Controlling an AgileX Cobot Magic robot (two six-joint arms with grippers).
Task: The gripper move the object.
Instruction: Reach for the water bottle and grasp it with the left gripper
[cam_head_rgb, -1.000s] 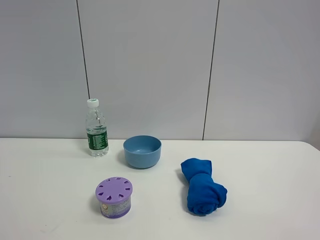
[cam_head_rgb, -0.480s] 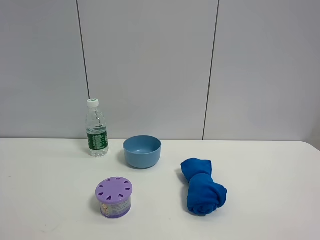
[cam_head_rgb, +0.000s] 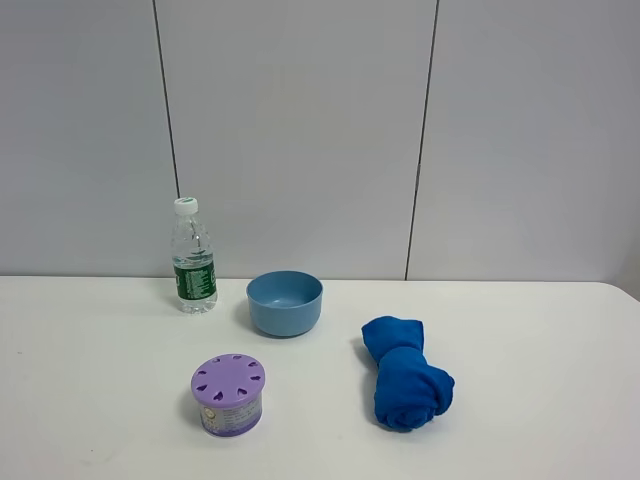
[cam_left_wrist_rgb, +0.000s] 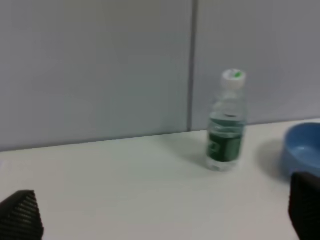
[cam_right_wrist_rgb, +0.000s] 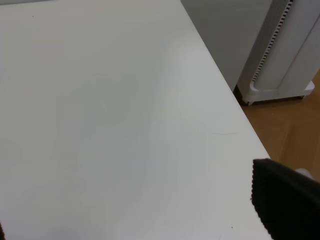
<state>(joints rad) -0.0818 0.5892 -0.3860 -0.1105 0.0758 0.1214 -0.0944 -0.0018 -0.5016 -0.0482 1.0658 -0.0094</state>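
Note:
The small clear water bottle (cam_head_rgb: 194, 257) with a white cap and green label stands upright at the back left of the white table (cam_head_rgb: 520, 330), left of the blue bowl. Neither gripper shows in the exterior high view. In the left wrist view the bottle (cam_left_wrist_rgb: 226, 122) stands ahead of my left gripper (cam_left_wrist_rgb: 162, 212), well apart from it; the two black fingertips (cam_left_wrist_rgb: 21, 215) sit wide apart with nothing between them. In the right wrist view my right gripper (cam_right_wrist_rgb: 142, 222) is over bare table near its edge, one black fingertip (cam_right_wrist_rgb: 285, 205) showing, empty.
A blue bowl (cam_head_rgb: 285, 303) stands right of the bottle, and it also shows in the left wrist view (cam_left_wrist_rgb: 302, 150). A purple round container (cam_head_rgb: 229, 393) sits at the front left. A rolled blue cloth (cam_head_rgb: 404, 385) lies to the right. A grey wall runs behind.

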